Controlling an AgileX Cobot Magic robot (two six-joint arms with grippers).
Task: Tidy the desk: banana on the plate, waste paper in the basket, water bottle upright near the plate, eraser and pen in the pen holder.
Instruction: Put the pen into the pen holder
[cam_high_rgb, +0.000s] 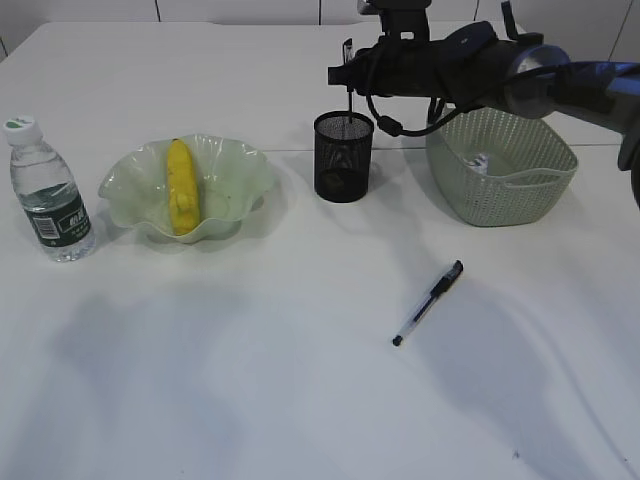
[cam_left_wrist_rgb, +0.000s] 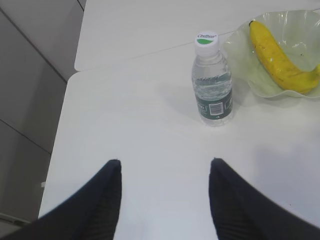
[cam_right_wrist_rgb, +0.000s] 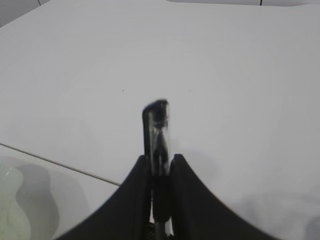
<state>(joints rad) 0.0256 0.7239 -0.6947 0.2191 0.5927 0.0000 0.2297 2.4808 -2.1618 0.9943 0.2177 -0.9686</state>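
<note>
Holding: right end effector (cam_right_wrist_rgb: 160, 165) pinches a pen (cam_right_wrist_rgb: 157, 135) above the pen holder (cam_high_rgb: 343, 155), upper centre.
Left end effector (cam_left_wrist_rgb: 165, 172): spread, empty.

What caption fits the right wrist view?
Right gripper pinching a pen upright above the white table.

The right arm (cam_high_rgb: 560, 85) is dark with a silvery joint band and looping black cables; both hands have matte black tapered fingers (cam_left_wrist_rgb: 107, 200).

Open table (cam_high_rgb: 250, 380) spreads in front; only a pen (cam_high_rgb: 428, 302) lies there, while bottle (cam_high_rgb: 50, 190), plate (cam_high_rgb: 120, 185), pen holder (cam_high_rgb: 343, 155), basket (cam_high_rgb: 500, 170) line the back.
</note>
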